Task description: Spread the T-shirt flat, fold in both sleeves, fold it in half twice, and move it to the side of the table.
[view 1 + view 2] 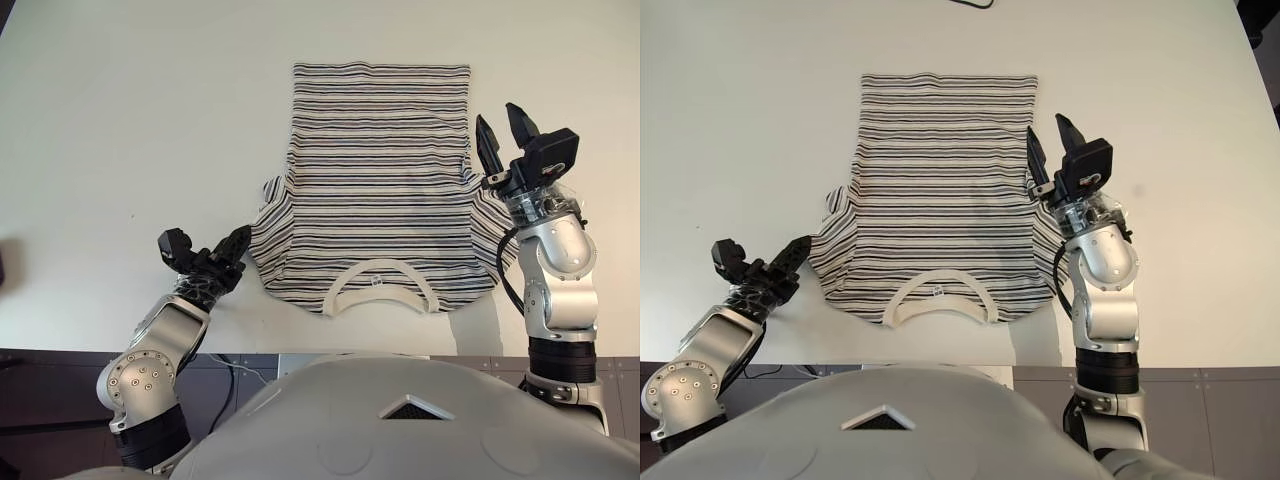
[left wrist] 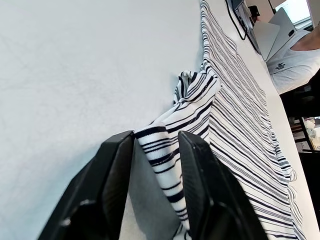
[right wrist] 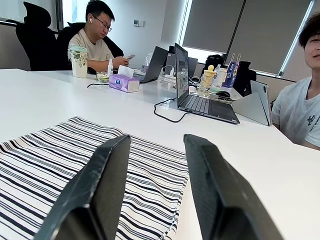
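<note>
T-shirt: a short-sleeved knit T-shirt striped black, grey and white lies face up on the table, near the middle of its near half. The body is spread fairly flat.
Collar: the white ribbed neckband is at the edge nearest the robot. The straight hem is at the far edge.
Left sleeve: the striped left sleeve is crumpled and partly turned up against the shirt's left side, not lying flat.
Right side: this edge runs beneath the right arm, so how that sleeve lies cannot be told.
Left gripper: the black two-fingered left gripper sits low at the shirt's near left corner. Its fingers are partly open and closing. From the wrist, the sleeve's striped cuff shows between the two fingers. Whether they touch the cloth cannot be told.
Right gripper: the black right gripper is raised over the shirt's right edge, its tips pointing away from the robot. Its fingers are spread, with nothing between them.
Table: a wide, matt white table.
Far end: an open dark laptop, a black cable and a purple tissue box stand well apart from the shirt.
</note>
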